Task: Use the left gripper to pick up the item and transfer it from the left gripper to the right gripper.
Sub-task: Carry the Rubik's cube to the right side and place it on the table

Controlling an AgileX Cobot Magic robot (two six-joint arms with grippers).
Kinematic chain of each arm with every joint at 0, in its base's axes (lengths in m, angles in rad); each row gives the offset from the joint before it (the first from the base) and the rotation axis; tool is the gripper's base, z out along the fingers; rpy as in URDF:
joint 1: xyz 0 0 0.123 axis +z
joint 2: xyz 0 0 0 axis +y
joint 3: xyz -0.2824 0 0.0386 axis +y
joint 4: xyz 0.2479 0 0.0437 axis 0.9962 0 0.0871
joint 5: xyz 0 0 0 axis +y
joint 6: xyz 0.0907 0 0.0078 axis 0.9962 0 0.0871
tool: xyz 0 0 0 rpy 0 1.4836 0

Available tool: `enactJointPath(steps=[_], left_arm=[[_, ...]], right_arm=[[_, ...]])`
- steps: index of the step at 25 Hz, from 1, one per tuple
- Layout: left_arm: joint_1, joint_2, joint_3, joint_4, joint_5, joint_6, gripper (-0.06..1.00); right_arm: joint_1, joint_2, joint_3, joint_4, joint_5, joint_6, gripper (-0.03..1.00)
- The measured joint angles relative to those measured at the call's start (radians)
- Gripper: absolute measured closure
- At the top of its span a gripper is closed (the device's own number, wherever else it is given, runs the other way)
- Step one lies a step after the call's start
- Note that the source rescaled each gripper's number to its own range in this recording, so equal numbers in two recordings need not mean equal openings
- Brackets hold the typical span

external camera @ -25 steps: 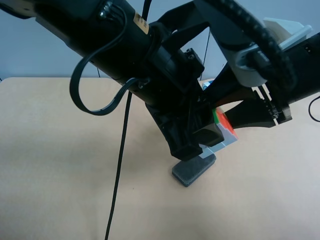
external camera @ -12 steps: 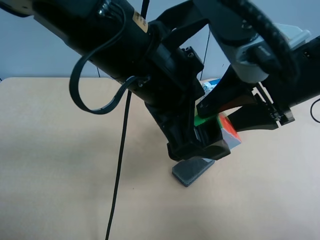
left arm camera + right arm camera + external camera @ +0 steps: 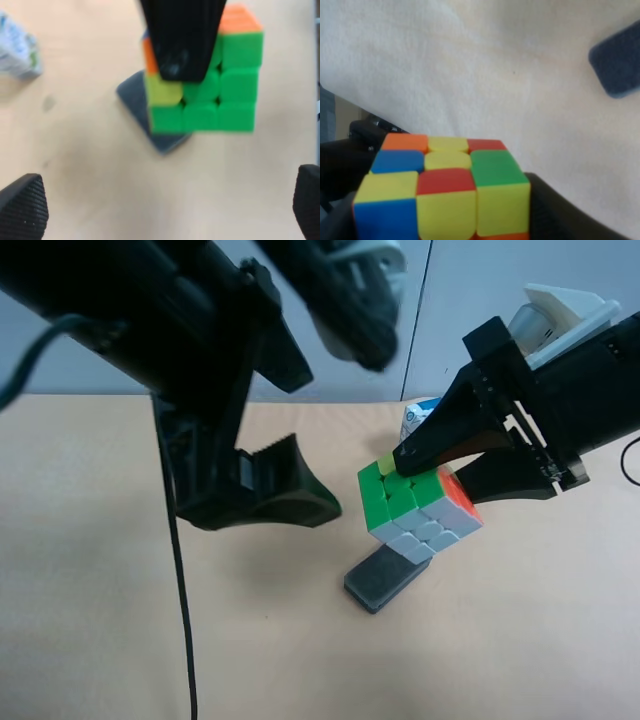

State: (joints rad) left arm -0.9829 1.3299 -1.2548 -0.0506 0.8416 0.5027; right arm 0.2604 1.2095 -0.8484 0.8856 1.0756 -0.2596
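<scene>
The puzzle cube hangs above the table, held between the black jaws of my right gripper, the arm with the pale grey housing at the exterior high view's right. In the right wrist view the cube fills the space between the jaws. My left gripper, on the other arm, is wide open and empty, a short way from the cube on the exterior high view's left. The left wrist view shows the cube's green face with a right gripper finger over it, and my left fingertips far apart.
A dark grey oblong block lies on the tan table just below the cube; it also shows in the wrist views. A white-and-blue milk carton stands behind the cube.
My left gripper has opened, let go of the cube and drawn back to the exterior high view's left. The cube stays in my right gripper, now fully visible.
</scene>
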Motion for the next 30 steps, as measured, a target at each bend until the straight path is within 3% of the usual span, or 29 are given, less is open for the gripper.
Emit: enactJointPath(steps=[7, 11, 14, 21, 30], left_arm=[[0.0, -0.148, 0.0, 0.224, 0.128, -0.294, -0.04], [0.0, -0.236, 0.037, 0.348, 0.201, -0.404, -0.04], [0.0, -0.327, 0.139, 0.39, 0.219, -0.456, -0.04], [0.0, -0.597, 0.412, 0.356, 0.216, -0.503, -0.04], [0.0, -0.953, 0.565, 0.151, 0.217, -0.503, -0.04]], right_arm=[[0.0, 0.0, 0.0, 0.0, 0.0, 0.0, 0.93], [0.0, 0.0, 0.0, 0.0, 0.0, 0.0, 0.93], [0.0, 0.0, 0.0, 0.0, 0.0, -0.002, 0.93], [0.0, 0.0, 0.0, 0.0, 0.0, -0.009, 0.93], [0.0, 0.0, 0.0, 0.0, -0.002, -0.01, 0.93]])
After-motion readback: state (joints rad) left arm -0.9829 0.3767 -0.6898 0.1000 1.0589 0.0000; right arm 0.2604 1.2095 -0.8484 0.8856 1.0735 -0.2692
